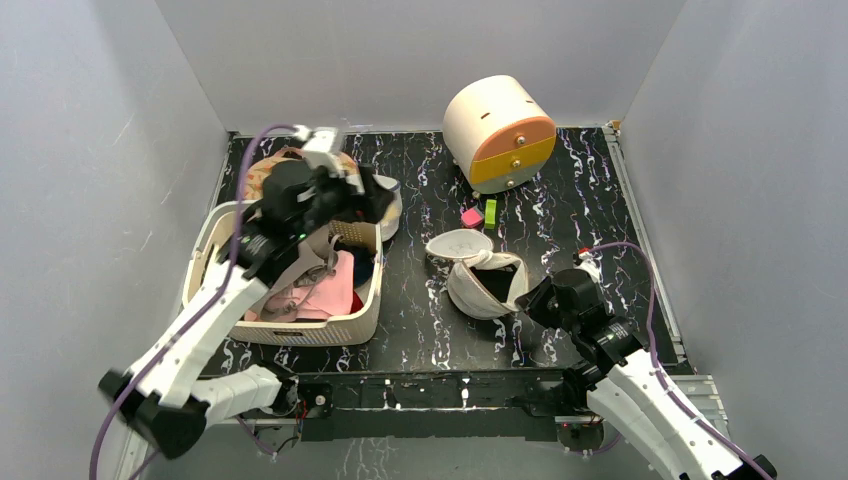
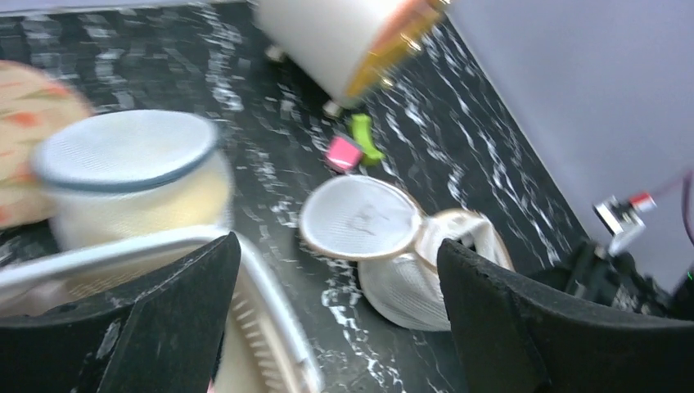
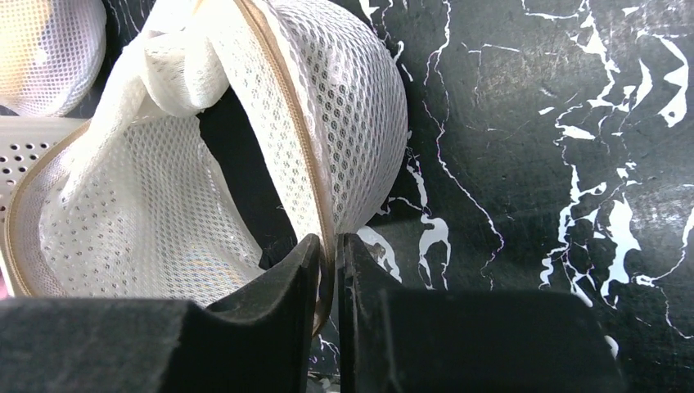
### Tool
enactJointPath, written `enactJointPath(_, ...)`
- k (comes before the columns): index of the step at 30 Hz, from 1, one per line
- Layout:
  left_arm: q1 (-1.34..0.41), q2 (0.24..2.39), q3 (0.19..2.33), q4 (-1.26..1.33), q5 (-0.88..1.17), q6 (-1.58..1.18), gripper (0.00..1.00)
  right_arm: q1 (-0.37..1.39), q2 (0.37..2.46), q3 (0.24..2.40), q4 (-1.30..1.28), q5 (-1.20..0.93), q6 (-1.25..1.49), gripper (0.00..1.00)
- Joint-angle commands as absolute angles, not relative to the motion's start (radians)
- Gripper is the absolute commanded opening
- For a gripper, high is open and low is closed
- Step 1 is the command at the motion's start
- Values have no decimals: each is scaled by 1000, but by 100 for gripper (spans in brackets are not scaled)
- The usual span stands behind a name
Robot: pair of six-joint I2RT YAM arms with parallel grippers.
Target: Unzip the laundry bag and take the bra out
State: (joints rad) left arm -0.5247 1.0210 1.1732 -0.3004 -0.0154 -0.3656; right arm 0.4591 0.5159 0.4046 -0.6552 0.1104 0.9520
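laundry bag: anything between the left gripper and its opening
Nothing blocks it in the air. The open left gripper hangs over the basket, whose rim lies below the line to the laundry bag. The right gripper pinches the bag's rim.

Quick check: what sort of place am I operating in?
Probably a staged lab test cell: plain grey walls box in a black marbled tabletop holding a clothes basket and a mesh laundry bag.
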Motion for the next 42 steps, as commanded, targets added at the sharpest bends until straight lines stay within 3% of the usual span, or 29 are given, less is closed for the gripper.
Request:
enactJointPath(1, -670, 1205, 1258, -227, 268, -273, 87, 465, 525, 400, -617, 86, 955, 12)
enactJointPath(5, -900, 1377, 1366, -281, 110, -179, 85, 465, 540, 387, -582, 42, 946, 5)
enactJointPath(7, -962, 1477, 1417, -288, 70, -183, 78, 464, 540, 390, -608, 64, 958, 0)
enactJointPath(13, -1112, 1666, 1475, -279, -17, -174, 58, 464, 520, 397, -678, 170, 1015, 1)
enactJointPath(16, -1129, 1712, 1459, -244, -46, -220, 50, 464, 513, 425, -708, 233, 1025, 11)
enactJointPath(19, -1129, 1730, 1418, -203, -75, -271, 42, 464, 504, 465, -699, 269, 996, 31)
enactJointPath(22, -1129, 1746, 1386, -195, -67, -320, 36, 463, 515, 494, -633, 258, 960, 38)
enactJointPath(24, -1129, 1742, 1350, -178, -44, -348, 34, 463, 541, 505, -592, 250, 940, 43)
enactJointPath(27, -1129, 1719, 1289, -156, -30, -393, 33, 464, 612, 525, -527, 242, 897, 60)
enactJointPath(30, -1130, 1702, 1245, -134, -15, -432, 33, 463, 688, 539, -453, 218, 858, 65)
enactJointPath(35, -1129, 1683, 1196, -98, -8, -477, 32, 463, 781, 519, -480, 268, 918, 59)
enactJointPath(42, -1129, 1692, 1182, -90, -12, -472, 32, 463, 655, 409, -512, 311, 1021, 26)
